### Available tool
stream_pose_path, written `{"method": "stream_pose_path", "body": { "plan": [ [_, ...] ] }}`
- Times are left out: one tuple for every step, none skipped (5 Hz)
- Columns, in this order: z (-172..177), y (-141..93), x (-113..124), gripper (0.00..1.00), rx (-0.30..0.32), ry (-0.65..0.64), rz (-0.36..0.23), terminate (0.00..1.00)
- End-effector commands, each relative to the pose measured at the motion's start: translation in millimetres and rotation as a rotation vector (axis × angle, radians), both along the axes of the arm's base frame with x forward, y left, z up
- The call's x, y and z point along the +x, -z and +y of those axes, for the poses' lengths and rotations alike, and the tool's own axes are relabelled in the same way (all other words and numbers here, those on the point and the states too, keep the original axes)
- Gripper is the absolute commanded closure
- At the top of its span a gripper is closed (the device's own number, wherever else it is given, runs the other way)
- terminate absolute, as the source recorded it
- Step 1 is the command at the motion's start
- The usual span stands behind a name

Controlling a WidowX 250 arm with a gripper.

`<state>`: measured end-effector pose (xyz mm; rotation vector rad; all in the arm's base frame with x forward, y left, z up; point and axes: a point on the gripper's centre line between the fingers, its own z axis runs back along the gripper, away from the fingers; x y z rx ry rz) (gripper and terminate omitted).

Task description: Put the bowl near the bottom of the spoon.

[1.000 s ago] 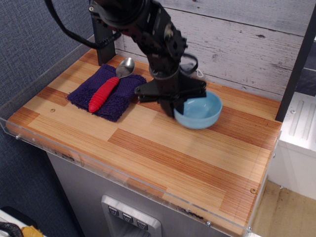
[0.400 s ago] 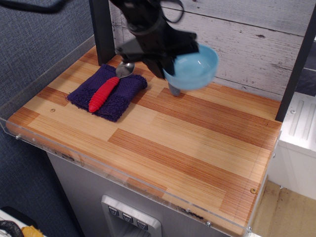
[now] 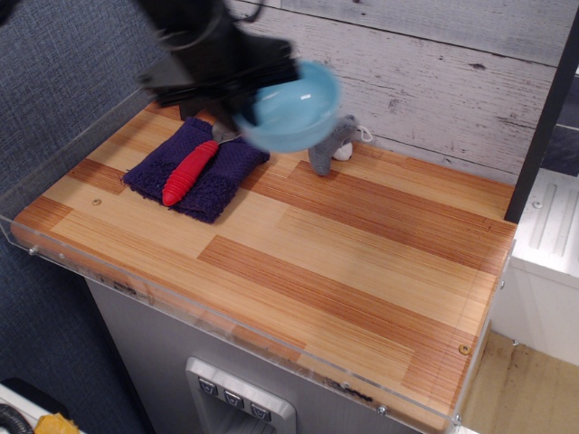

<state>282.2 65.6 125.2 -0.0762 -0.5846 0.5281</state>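
Nearest the camera, the wooden counter (image 3: 344, 271) is bare across its front and right parts. On its left side lies the purple cloth (image 3: 194, 172), and on the cloth rests the spoon (image 3: 192, 170), its red handle pointing toward the front-left edge; the metal head is mostly hidden behind the arm. Farther back, close to the plank wall, a small grey object (image 3: 324, 155) stands on the wood.

A second ago the bowl (image 3: 289, 107) sat on the counter at the right of the cloth with the fingers at its rim. Since then it has been lifted clear of the wood and carried leftward, so it now hangs in the air above the far right corner of the cloth, tilted and motion-blurred. The grasp has evidently held, and the transport is under way.

The fingers (image 3: 242, 101) are clamped on the bowl's left rim, with the bowl hanging to their right. The handle's bottom end lies nearer the camera and to the left, so the bowl probably has to travel forward and down to the bare wood beside it.
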Motion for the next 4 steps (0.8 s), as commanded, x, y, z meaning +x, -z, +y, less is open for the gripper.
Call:
{"method": "stream_pose_path", "body": {
  "plan": [
    [32.1, 11.7, -27.0, 1.0, 0.081, -0.046, 0.027, 0.0],
    [46.5, 35.5, -29.0, 1.0, 0.106, -0.056, 0.078, 0.0],
    [59.0, 62.6, -30.6, 1.0, 0.126, -0.049, 0.132, 0.0],
    [64.4, 80.6, -31.4, 1.0, 0.136, -0.024, 0.167, 0.0]
  ]
}}
